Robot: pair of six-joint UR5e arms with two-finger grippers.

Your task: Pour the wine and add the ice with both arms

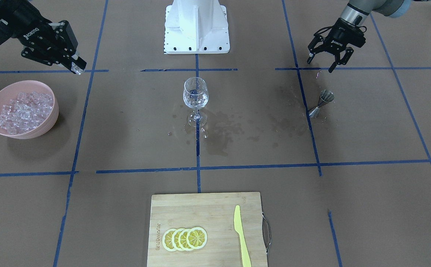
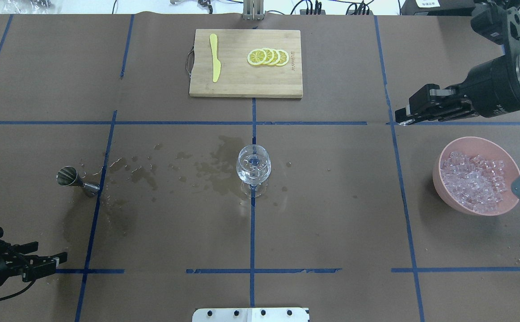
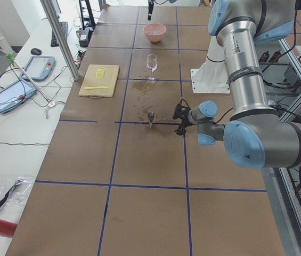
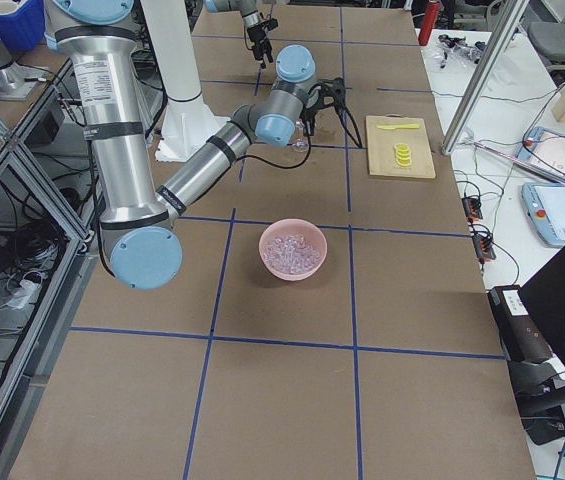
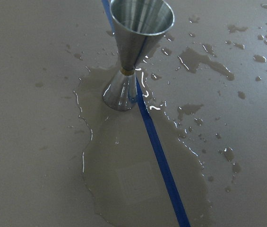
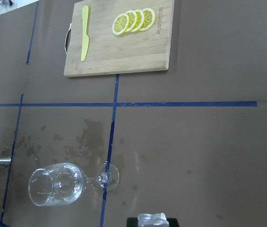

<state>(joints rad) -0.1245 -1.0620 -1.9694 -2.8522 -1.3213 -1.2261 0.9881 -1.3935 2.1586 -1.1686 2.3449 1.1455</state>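
Right gripper point(image 2: 402, 120) pinching ice cube point(image 6: 152, 219) (pink bowl point(image 1: 41, 129) near).

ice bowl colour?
Pale pink bowl, plain with no pattern. It shows best in the exterior front-facing view.

Bright, even overhead light; soft shadow beside the bowl point(image 1: 50, 120); specular glare on the puddle point(image 5: 119, 175); all views sharp, no blur

A robotics lab: teach pendants point(image 3: 37, 67), aluminium framing point(image 3: 59, 37), cables point(image 4: 17, 245) beside a tape-gridded table point(image 2: 331, 201).
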